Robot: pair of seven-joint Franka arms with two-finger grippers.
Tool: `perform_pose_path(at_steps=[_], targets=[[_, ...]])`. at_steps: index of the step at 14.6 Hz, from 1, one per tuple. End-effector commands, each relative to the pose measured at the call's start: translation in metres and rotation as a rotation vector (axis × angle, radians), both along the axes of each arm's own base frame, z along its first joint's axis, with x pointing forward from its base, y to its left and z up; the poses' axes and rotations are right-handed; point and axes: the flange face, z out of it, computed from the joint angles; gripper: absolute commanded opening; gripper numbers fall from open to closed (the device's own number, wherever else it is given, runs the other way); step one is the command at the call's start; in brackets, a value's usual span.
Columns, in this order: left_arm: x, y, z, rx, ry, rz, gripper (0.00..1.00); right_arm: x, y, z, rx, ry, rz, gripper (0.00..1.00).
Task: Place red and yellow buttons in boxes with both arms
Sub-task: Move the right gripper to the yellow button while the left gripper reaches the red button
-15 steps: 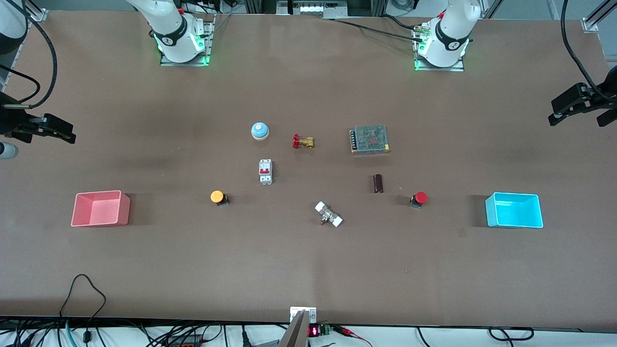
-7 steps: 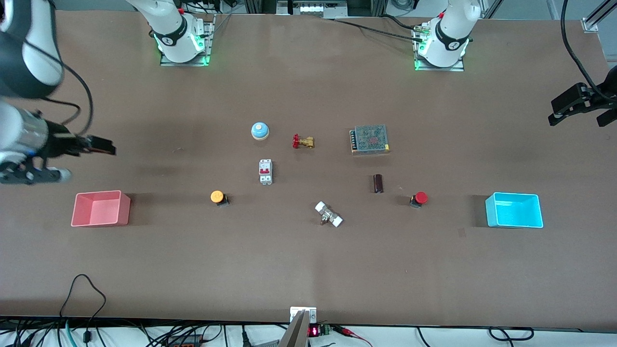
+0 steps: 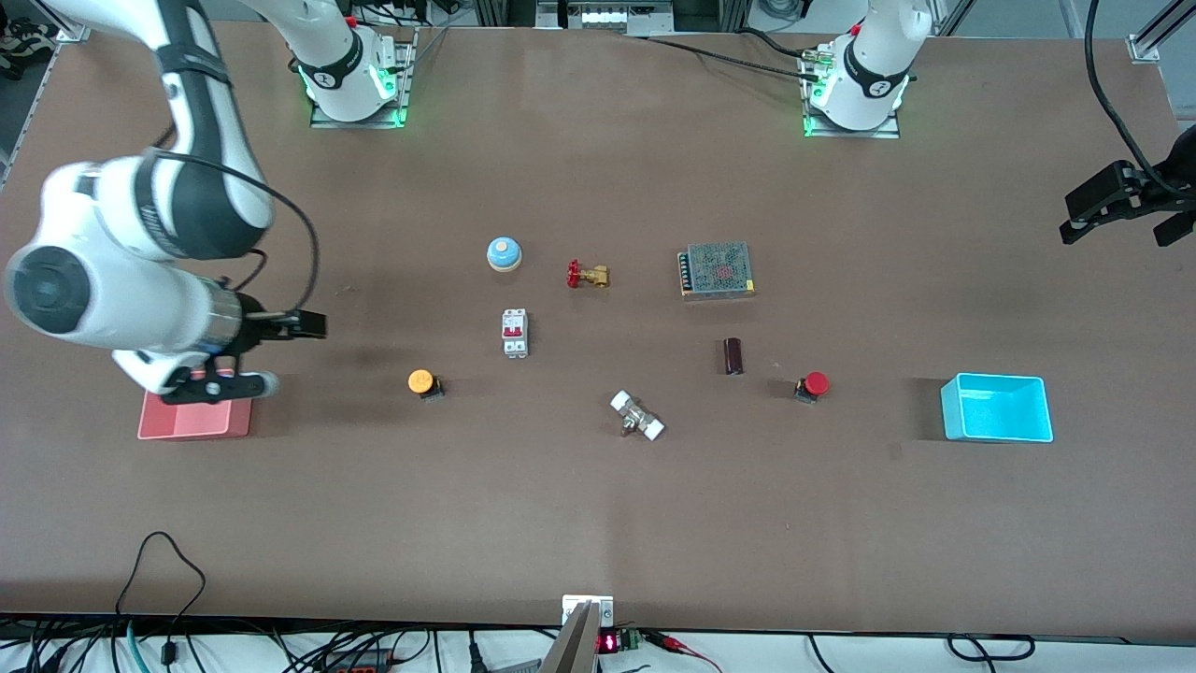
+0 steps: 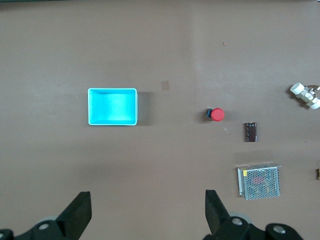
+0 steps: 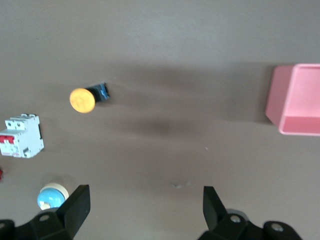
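The yellow button point(image 3: 420, 381) sits on the table between the pink-red box point(image 3: 196, 421) and the table's middle; it also shows in the right wrist view point(image 5: 82, 100), as does that box point(image 5: 297, 100). The red button point(image 3: 815, 383) sits beside the cyan box point(image 3: 997, 408); both show in the left wrist view, button point(image 4: 216, 114) and box point(image 4: 112, 106). My right gripper point(image 3: 304, 326) is open and empty, over bare table between the pink-red box and the yellow button point(image 5: 145, 207). The right arm hides part of that box. My left gripper point(image 3: 1121, 207) is open and empty, high over the table's edge at the left arm's end point(image 4: 147, 212).
A blue-and-white bell point(image 3: 504, 253), a brass valve point(image 3: 587, 275), a white breaker point(image 3: 515, 332), a mesh-topped power supply point(image 3: 717, 270), a dark cylinder point(image 3: 733, 356) and a white fitting point(image 3: 637, 416) lie between the buttons. A black cable point(image 3: 168, 561) loops at the near edge.
My right arm has swung in from the table's end, over the pink-red box, toward the yellow button. My left arm has hardly moved. Nothing on the table has shifted.
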Motion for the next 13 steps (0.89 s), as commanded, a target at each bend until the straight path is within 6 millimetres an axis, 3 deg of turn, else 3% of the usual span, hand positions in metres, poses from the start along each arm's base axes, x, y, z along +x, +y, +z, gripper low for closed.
perform_pose_path(at_steps=[1, 3, 6, 11, 13], targets=[[0.006, -0.002, -0.004, -0.011, 0.016, -0.018, 1.00, 0.008, 0.025, -0.024, 0.004, -0.015, 0.026, 1.00], [0.018, -0.001, -0.023, -0.011, 0.044, -0.018, 1.00, 0.009, 0.045, -0.044, 0.006, -0.020, 0.055, 1.00], [0.046, -0.010, -0.084, -0.016, 0.143, -0.023, 1.00, 0.004, 0.081, -0.054, -0.001, -0.038, 0.100, 1.00], [0.084, -0.083, -0.165, -0.023, 0.195, -0.007, 1.00, 0.005, 0.096, -0.082, -0.007, -0.042, 0.118, 1.00], [0.099, -0.095, -0.189, -0.086, 0.166, 0.020, 1.00, 0.007, 0.102, -0.096, -0.010, -0.052, 0.125, 1.00]])
